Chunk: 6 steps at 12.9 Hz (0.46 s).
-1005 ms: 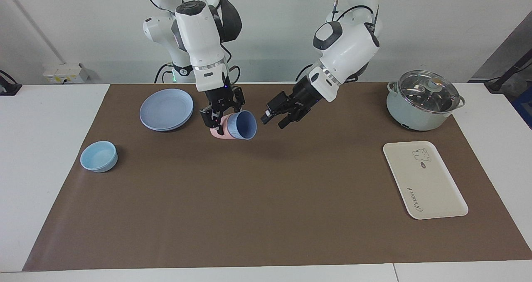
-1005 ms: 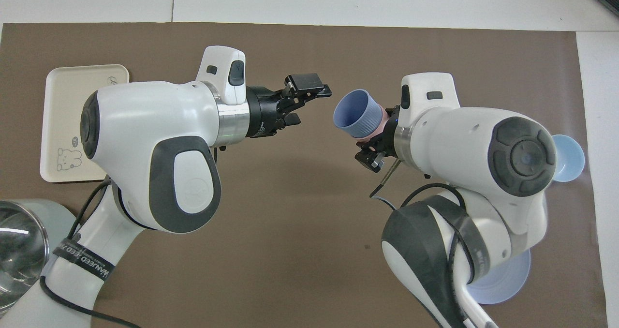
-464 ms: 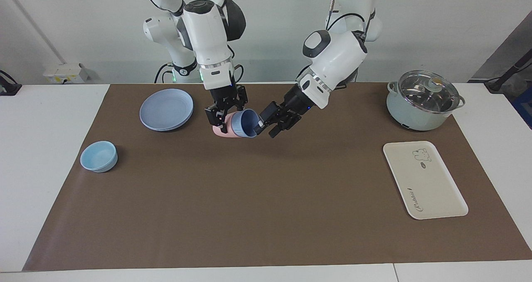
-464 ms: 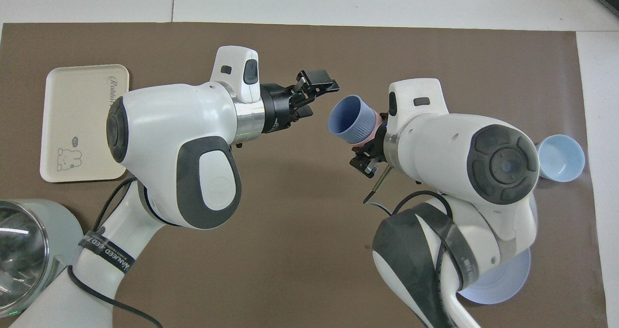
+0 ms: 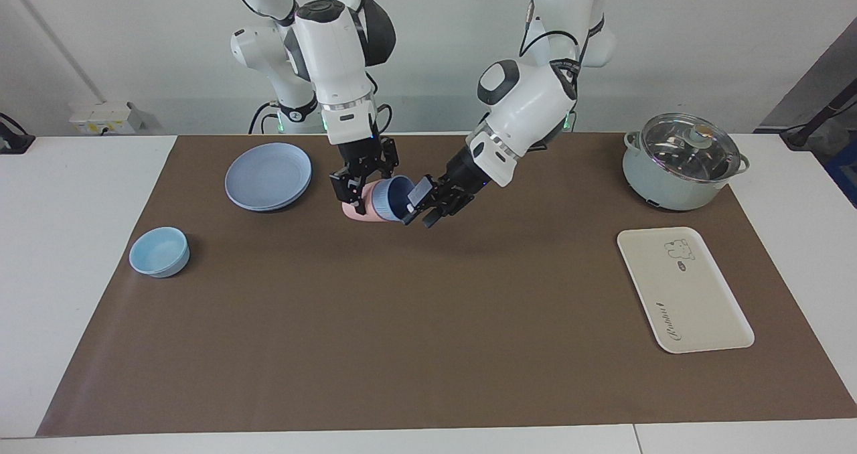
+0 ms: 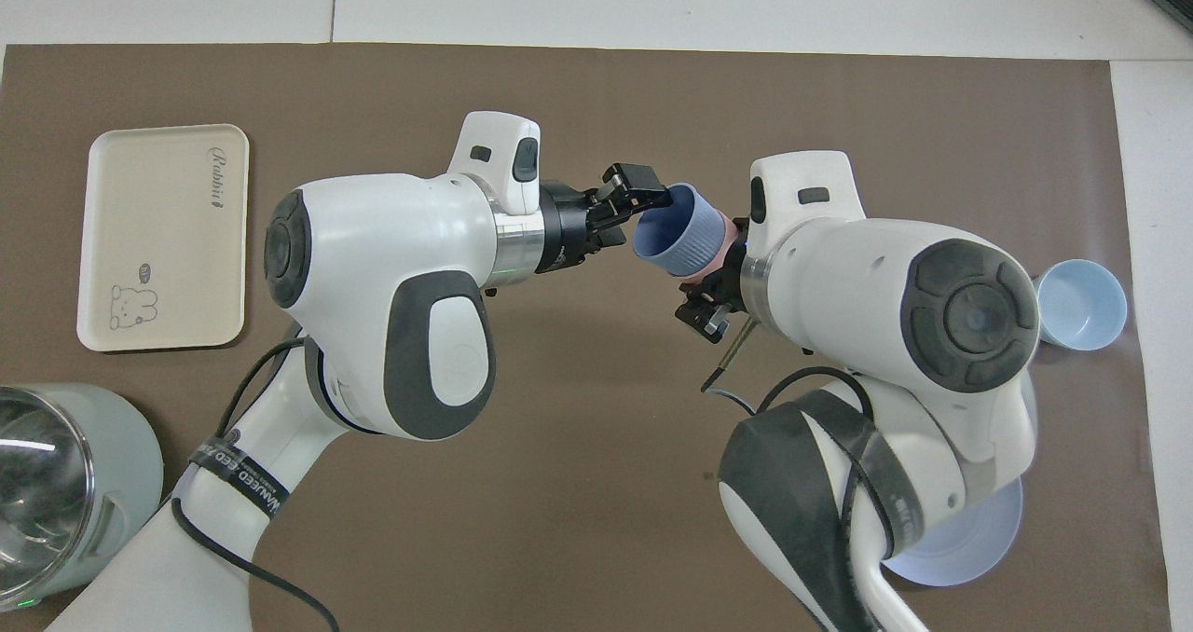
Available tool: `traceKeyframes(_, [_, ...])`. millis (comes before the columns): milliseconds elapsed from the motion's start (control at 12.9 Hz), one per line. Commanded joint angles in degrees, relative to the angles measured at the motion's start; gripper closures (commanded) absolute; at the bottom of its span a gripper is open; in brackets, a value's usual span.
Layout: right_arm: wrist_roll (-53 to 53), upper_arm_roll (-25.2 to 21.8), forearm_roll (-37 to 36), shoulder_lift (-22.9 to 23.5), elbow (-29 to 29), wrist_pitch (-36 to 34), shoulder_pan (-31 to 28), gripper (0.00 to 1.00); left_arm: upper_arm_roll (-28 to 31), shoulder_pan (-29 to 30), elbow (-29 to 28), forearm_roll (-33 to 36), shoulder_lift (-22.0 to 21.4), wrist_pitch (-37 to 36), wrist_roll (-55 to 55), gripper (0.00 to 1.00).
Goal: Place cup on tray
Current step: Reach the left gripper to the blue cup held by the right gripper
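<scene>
Blue cup [image 5: 391, 199] sits nested in a pink cup [image 5: 355, 211], both held on their side in the air above the brown mat [image 5: 428, 320], mouth turned toward the left arm. Right tool [image 5: 359, 185] is pressed together on the pink cup, presumably presenting the blue rim for pulling the pair apart. Left tool [image 5: 420, 205] is at that rim, one finger [image 6: 641, 183] against the lip; whether it is pinching yet I cannot tell. Tray [image 5: 683, 288] lies bare at the left arm's end of the tabletop, well apart, so a handover to that arm makes sense.
</scene>
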Motion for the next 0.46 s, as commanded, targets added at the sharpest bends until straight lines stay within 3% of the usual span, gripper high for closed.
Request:
traceKeyframes(0, [1.56,0.21,-1.52,-0.15,0.76,-0.74,0.03,1.0,1.15,-0.34,2.51,3.24,-0.41,-9.07,-0.58,0.54])
traceKeyframes(155, [1.56,0.21,-1.52,-0.15,0.76,-0.74,0.03,1.0,1.33,-0.16,3.84,3.15,-0.23,-10.76,-0.58,0.76])
traceKeyframes(387, [1.56,0.21,-1.52,-0.15,0.76,-0.74,0.03,1.0,1.33,0.1,4.2,2.54,-0.14,-11.73,-0.67,1.0])
